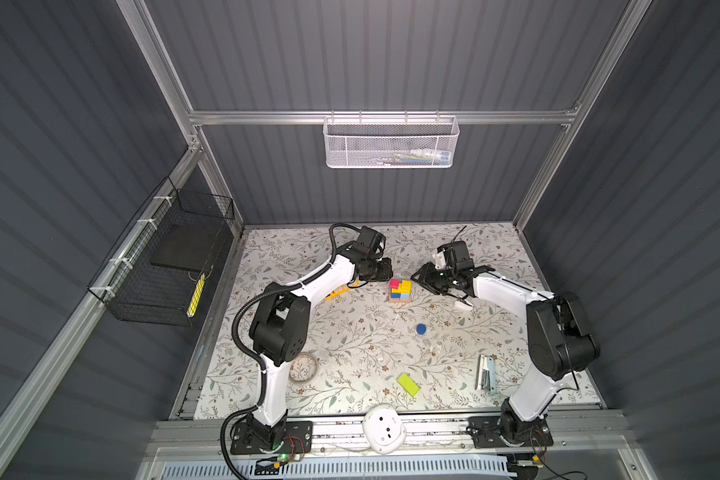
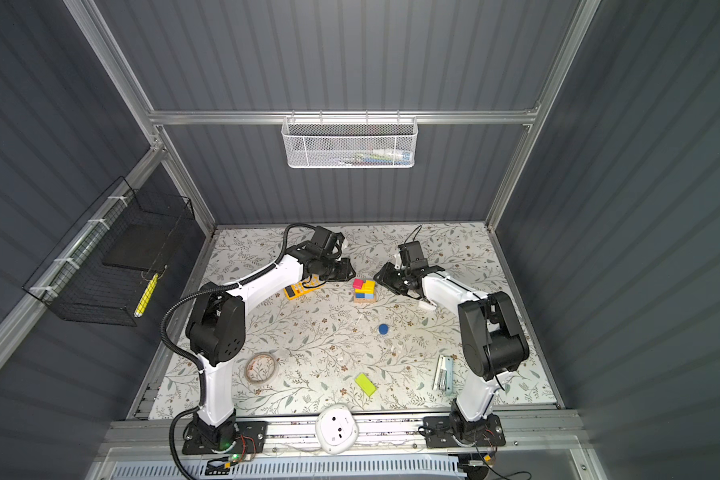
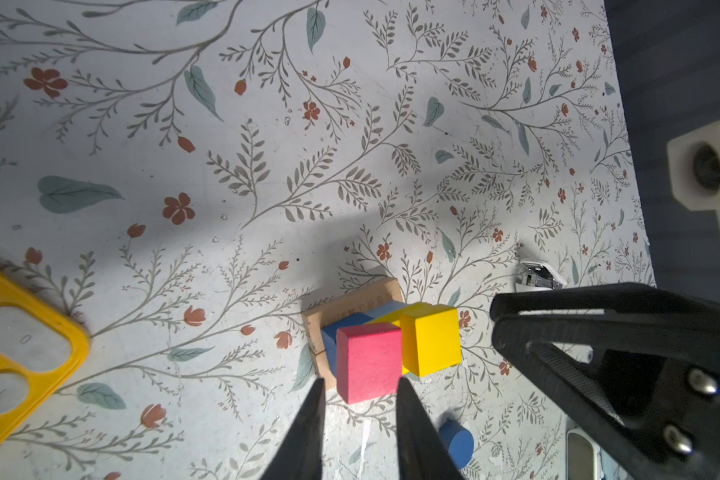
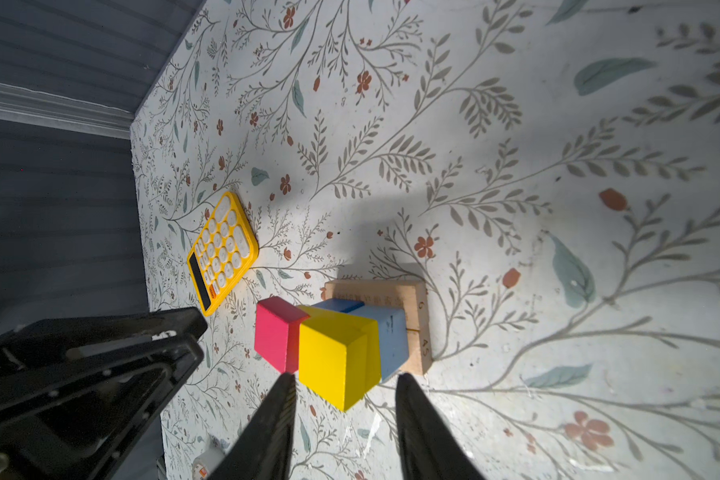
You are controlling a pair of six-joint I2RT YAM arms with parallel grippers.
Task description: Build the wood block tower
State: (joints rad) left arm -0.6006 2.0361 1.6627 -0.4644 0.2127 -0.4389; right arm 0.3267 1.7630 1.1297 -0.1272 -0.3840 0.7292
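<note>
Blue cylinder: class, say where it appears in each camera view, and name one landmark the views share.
In both top views: blue cylinder alone on the mat, below-right of the block tower.
Left wrist: close beside the left fingers.
Right wrist: not in it.
Shared landmark: pink cube atop the tower.

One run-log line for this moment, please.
stage: tower part-built | left gripper: open, empty, near pink cube | right gripper: open, empty, near yellow cube | loose: blue cylinder, lime bar
</note>
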